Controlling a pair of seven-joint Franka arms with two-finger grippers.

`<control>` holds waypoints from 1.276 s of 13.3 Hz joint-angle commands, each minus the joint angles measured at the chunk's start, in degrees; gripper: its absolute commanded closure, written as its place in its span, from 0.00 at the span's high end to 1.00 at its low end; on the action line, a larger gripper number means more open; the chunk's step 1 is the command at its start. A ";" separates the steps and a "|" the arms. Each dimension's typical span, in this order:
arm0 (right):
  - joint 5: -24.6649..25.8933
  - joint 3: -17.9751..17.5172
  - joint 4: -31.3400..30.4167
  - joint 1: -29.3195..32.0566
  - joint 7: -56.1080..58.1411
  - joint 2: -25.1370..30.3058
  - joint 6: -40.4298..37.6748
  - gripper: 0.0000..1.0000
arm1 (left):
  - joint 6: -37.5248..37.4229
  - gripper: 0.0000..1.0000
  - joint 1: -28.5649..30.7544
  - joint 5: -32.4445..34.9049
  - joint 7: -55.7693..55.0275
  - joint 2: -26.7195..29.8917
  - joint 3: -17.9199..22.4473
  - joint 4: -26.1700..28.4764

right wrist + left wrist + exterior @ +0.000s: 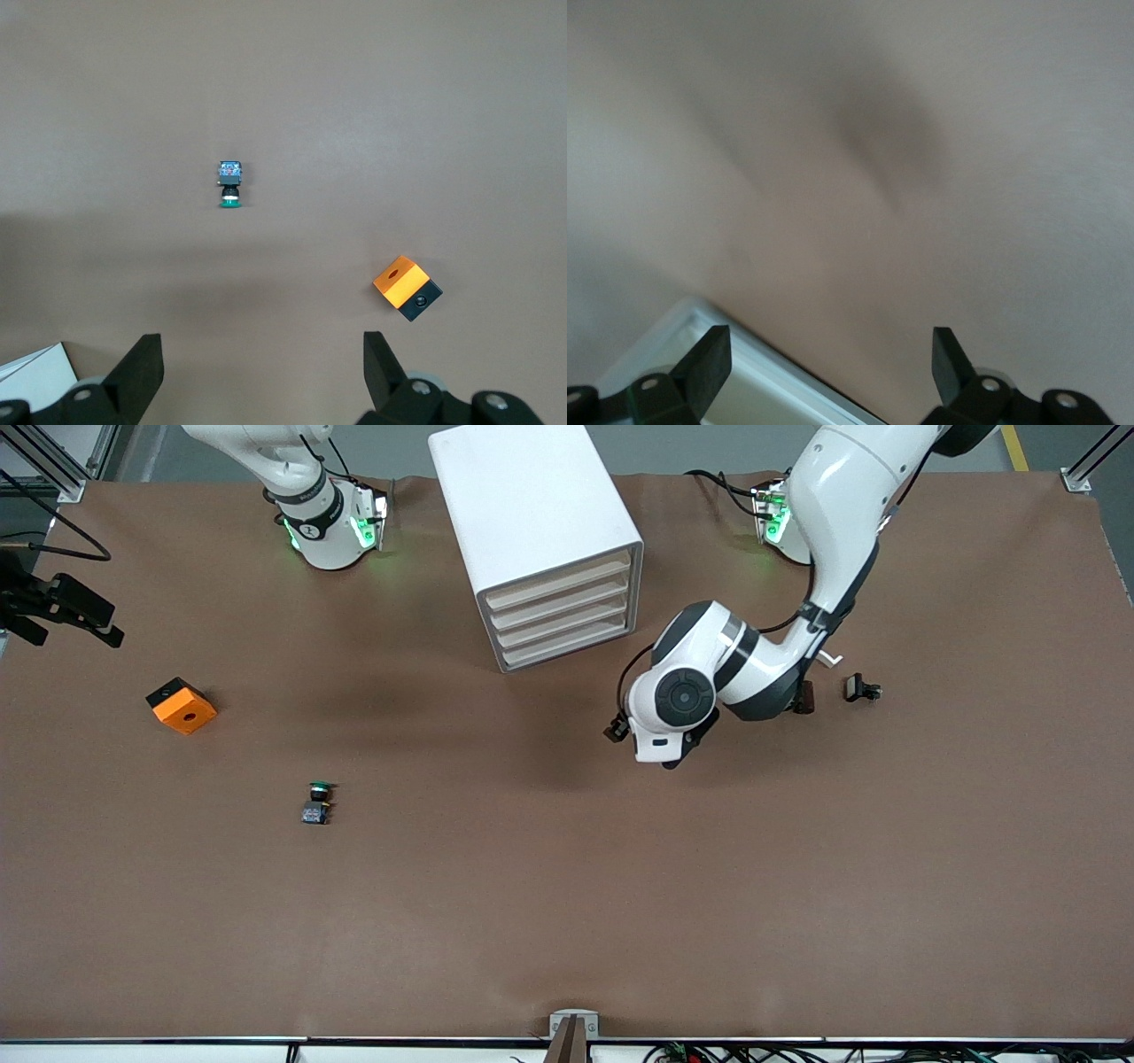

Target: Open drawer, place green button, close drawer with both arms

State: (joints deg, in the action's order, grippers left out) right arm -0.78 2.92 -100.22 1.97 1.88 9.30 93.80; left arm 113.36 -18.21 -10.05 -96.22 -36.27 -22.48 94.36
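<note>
You're basically looking at a robotics lab bench, not anyone's home or shop. The table (567, 921) is covered edge to edge in a plain brown mat, two glossy white arms (824, 531) are bolted along one side with green status lights glowing at their bases, and aluminium frame posts (62, 460) stand at the corners. You've also got loose cables (709, 1052) bundled along the near edge and a camera mount (571, 1036) clamped there.
</note>
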 commanded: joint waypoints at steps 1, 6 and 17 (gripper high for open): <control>-0.01 -0.46 -0.41 0.76 0.05 0.89 -0.11 1.00 | -1.56 1.00 -0.51 -3.83 -18.16 -3.01 -0.02 -1.90; 0.08 -0.46 -0.41 0.85 0.05 0.89 -0.20 1.00 | -5.25 1.00 -2.36 -19.34 -23.56 -6.17 0.24 -1.72; 0.16 -0.37 -0.50 0.93 0.06 0.80 -0.28 1.00 | -10.18 0.58 -3.76 -29.84 -32.36 -11.45 0.42 -2.34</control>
State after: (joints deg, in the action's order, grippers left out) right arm -0.78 2.97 -100.23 1.97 1.88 9.30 93.71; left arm 104.22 -21.42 -38.35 -127.66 -45.95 -22.11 93.38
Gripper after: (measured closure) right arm 0.000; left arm 0.295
